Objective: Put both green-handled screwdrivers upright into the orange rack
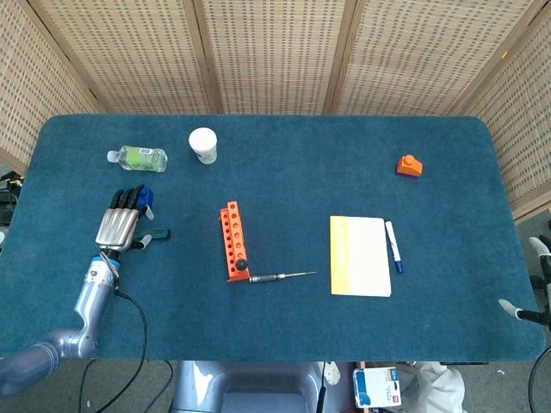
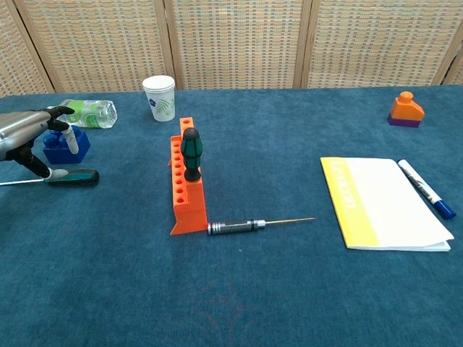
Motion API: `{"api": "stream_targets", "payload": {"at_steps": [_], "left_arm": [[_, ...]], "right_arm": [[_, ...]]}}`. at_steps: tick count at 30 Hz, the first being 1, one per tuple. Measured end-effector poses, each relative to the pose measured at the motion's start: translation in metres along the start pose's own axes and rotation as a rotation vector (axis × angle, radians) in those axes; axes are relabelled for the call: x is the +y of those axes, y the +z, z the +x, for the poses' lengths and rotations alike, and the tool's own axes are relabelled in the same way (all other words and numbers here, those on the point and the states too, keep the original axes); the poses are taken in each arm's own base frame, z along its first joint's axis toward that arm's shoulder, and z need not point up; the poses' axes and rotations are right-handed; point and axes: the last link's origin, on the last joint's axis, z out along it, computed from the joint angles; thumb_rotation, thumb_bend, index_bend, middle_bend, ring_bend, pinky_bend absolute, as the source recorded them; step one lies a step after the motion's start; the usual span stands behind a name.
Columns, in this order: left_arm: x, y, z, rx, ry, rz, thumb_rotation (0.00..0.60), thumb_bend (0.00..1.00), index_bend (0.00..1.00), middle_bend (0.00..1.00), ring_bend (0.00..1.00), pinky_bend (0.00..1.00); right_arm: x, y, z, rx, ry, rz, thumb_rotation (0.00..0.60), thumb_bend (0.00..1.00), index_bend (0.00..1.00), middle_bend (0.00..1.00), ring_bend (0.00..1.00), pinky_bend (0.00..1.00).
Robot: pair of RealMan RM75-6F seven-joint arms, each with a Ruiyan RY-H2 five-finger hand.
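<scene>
- Over on the left side of the table [image 1: 284, 335], my left hand [image 1: 120, 225] is hovering low above the loose screwdriver [image 2: 71, 176], palm down, fingers spread and pointing away from me. Chest view shows a fingertip right by the near end of the green handle, but I can't tell if it's actually touching. Nothing is gripped.
- That screwdriver lies flat, handle pointing toward the rack, shaft running off toward the left edge.
- Just past my fingertips sits a blue brick [image 2: 66, 144], and beyond it a water bottle [image 1: 138, 157] lying on its side.
- Paper cup [image 2: 159, 97] stands upright further back, to the right of the bottle.
- Orange rack [image 2: 186, 182] is mid-table, well apart from the hand, its row of holes running away from me. The other screwdriver [image 2: 190, 152] is already standing upright in a hole toward the near end, green handle up.
- Right at the near end of the rack there's a thin metal precision driver [image 2: 253, 224] lying flat, tip pointing right.
- Further right is a notepad [image 1: 360, 255] with a yellow strip along its left edge, and a marker [image 1: 393, 246] with a blue cap lying just beside its right edge.
- Small orange toy brick with a purple base sits toward the far right.
- My right hand [image 1: 527, 311] barely shows at the right edge of the head view, just a light fingertip or two off the table, so I can't tell how it's set.
</scene>
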Motion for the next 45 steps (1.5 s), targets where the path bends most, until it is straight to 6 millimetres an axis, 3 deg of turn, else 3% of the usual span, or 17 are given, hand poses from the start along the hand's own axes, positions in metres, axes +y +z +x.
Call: {"api": "stream_targets", "payload": {"at_steps": [30,33,39,45], "left_arm": [[0.02,0.003,-0.029,0.007,0.122,-0.024,0.6,0.27,0.44,0.0,0.0,0.0],[0.025,0.004,-0.032,0.005,0.138,-0.029,0.6,0.28,0.48,0.0,0.0,0.0],[0.028,0.004,-0.031,0.016,0.136,-0.032,0.6,0.44,0.67,0.0,0.0,0.0],[0.024,0.002,-0.023,0.044,0.121,-0.029,0.6,0.48,0.69,0.0,0.0,0.0]], "right_arm": [[0.001,0.002,0.0,-0.01,0.009,-0.001,0.6,0.0,0.0,0.0,0.0,0.0],[0.001,0.002,0.0,-0.01,0.013,-0.001,0.6,0.0,0.0,0.0,0.0,0.0],[0.002,0.002,0.001,-0.009,0.019,-0.001,0.6,0.0,0.0,0.0,0.0,0.0],[0.002,0.001,0.002,-0.006,0.021,0.0,0.6,0.0,0.0,0.0,0.0,0.0]]}}
